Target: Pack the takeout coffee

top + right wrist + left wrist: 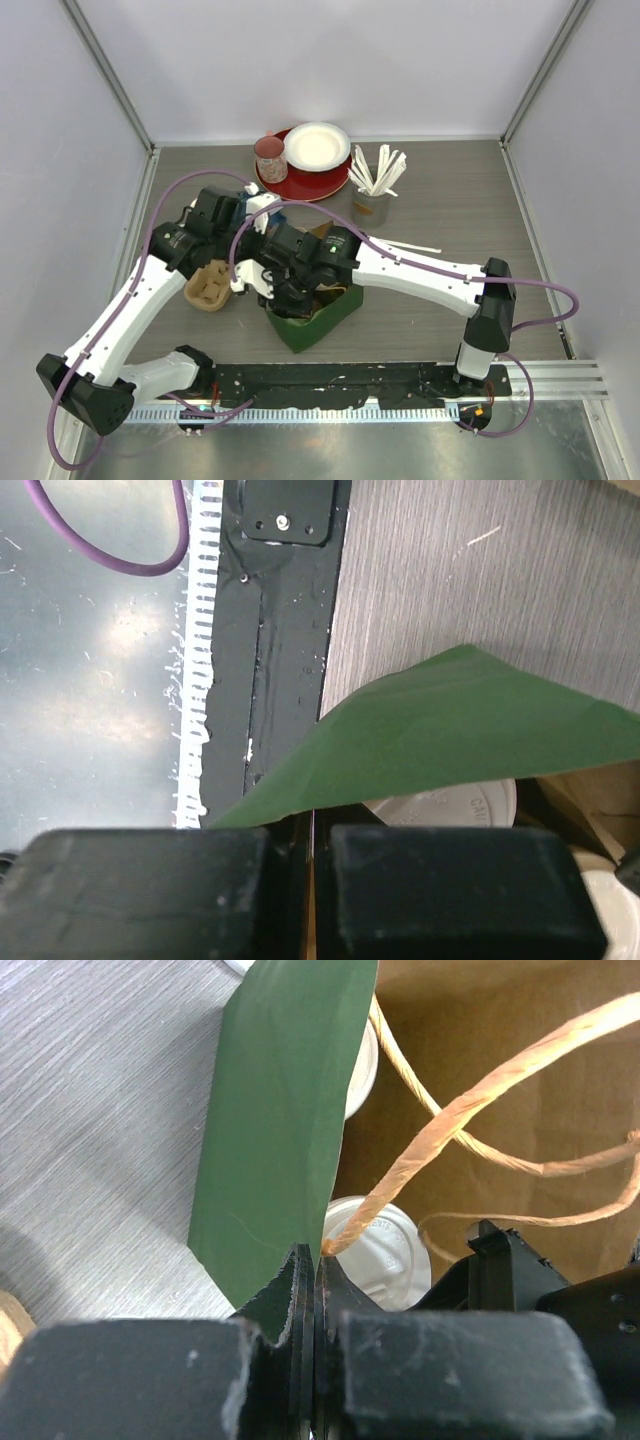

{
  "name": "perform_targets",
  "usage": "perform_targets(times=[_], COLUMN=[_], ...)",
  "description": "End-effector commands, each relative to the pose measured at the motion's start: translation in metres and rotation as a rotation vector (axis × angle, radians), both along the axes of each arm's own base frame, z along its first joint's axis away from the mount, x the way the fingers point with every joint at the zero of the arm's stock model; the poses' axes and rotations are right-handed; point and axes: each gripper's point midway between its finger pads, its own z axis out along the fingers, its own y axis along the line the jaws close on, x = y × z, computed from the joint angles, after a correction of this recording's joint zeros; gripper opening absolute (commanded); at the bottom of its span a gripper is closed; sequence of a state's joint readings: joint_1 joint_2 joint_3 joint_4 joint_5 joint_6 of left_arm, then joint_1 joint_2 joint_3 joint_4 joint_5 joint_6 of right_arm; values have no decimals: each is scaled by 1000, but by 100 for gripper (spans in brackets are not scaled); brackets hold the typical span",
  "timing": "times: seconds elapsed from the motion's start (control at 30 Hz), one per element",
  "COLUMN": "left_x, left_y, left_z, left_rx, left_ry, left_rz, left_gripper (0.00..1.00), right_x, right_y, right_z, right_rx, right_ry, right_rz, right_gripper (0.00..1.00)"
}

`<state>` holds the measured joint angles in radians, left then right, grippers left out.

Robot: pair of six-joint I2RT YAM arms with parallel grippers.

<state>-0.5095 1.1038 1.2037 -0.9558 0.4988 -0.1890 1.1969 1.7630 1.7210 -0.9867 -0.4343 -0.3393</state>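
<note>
Pale wall panels (330,60) enclose a grey wood-grain table (450,200). The left gripper (313,1260) and right gripper (310,825) each clamp the green paper bag (280,1130) by its rim, with a round white lid (385,1250) apparently inside.

left arm (130,300): rises from its base at near left, elbow bent, wrist turned in toward centre. right arm (420,272): upright at near right, forearm stretched leftward, wrist tipped down. the two wrists sit close together over mid worktop. left gripper (313,1260): fingers pressed flat together, pinching the green bag (280,1130) edge. right gripper (310,825): fingers closed on that bag's rim too.
</note>
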Motion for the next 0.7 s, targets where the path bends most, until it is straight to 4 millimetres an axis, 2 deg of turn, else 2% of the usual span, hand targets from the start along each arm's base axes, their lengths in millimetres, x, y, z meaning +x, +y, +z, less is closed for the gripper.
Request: perform_targets(times=[0.0, 0.33, 0.47, 0.63, 0.67], left_x=[-12, -18, -16, -8, -6], left_y=[-15, -11, -9, -5, -5], left_z=[28, 34, 33, 35, 39], left_rx=[-127, -130, -116, -91, -93], left_ry=[-81, -140, -154, -179, -175], left_rz=[-123, -171, -158, -117, -93], left_gripper=[0, 0, 0, 0, 0], right_x=[-6, -9, -14, 0, 2], right_y=[-10, -17, -28, -44, -44], right_z=[-26, -49, -59, -74, -72], right_rx=[-41, -69, -99, -186, -187], right_ry=[93, 148, 165, 96, 85], right_rz=[-17, -72, -105, -211, -222], right_gripper=[1, 1, 1, 1, 1])
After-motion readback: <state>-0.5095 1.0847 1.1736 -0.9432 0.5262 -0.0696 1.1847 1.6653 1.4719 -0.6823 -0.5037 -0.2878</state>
